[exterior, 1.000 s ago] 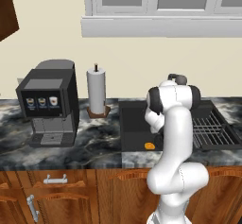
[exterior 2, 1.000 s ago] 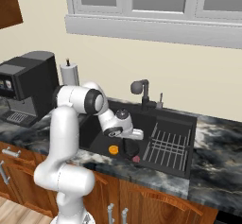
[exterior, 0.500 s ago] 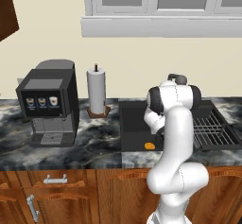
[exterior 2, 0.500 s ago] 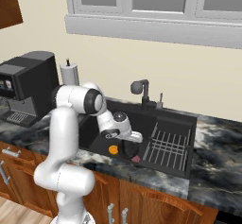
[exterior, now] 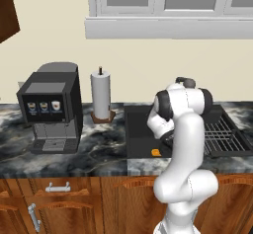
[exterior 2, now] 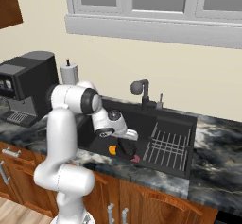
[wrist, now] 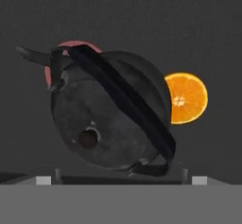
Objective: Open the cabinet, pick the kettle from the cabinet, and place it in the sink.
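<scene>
The black-grey kettle (wrist: 108,119) rests on the dark floor of the sink (wrist: 142,20), tipped a little, its arched handle crossing the body and its spout pointing to the upper left of the hand view. My gripper (wrist: 121,179) hangs open right above it, fingertips spread wide on either side and gripping nothing. From the right base view the gripper (exterior 2: 125,145) reaches down into the sink (exterior 2: 142,119), close to its front wall. A reddish-brown piece of the cabinet (exterior: 7,11) shows at the top left.
An orange slice (wrist: 186,98) and a pink thing (wrist: 78,46) lie beside and partly under the kettle. A dish rack (exterior 2: 168,145) fills the sink's right half and the faucet (exterior 2: 139,87) stands behind. A coffee machine (exterior: 52,107) and paper-towel roll (exterior: 101,96) stand on the counter to the left.
The jaws have spread a little wider. The arm has moved a little, and the kettle has shifted toward the orange slice.
</scene>
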### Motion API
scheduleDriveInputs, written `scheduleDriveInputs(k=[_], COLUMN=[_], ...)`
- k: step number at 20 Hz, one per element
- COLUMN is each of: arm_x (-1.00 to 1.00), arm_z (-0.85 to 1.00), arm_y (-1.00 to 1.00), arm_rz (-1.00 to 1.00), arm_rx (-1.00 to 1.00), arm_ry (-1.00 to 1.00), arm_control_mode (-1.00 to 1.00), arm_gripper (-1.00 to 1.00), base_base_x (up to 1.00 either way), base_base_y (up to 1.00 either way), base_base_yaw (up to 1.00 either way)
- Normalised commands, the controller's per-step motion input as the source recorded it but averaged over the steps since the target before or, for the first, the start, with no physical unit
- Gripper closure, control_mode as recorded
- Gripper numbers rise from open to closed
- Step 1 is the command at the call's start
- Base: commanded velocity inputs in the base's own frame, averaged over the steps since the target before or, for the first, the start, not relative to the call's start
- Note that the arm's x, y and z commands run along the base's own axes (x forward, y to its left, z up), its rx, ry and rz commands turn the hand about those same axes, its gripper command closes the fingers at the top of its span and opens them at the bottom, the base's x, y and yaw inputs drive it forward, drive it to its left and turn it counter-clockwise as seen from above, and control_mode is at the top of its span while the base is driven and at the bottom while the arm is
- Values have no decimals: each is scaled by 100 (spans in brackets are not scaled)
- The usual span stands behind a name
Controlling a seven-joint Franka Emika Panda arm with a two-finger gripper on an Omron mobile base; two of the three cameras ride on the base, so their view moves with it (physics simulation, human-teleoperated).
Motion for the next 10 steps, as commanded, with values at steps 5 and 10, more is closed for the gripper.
scheduleDriveInputs(k=[5,10], arm_x=[-3,-10], arm_z=[20,20], arm_y=[16,17], arm_rz=[0,0], arm_rx=[0,0], arm_ry=[-15,-14], arm_control_mode=[-100,-100], arm_gripper=[-100,-100], base_base_x=[0,0], base_base_y=[0,0], base_base_yaw=[0,0])
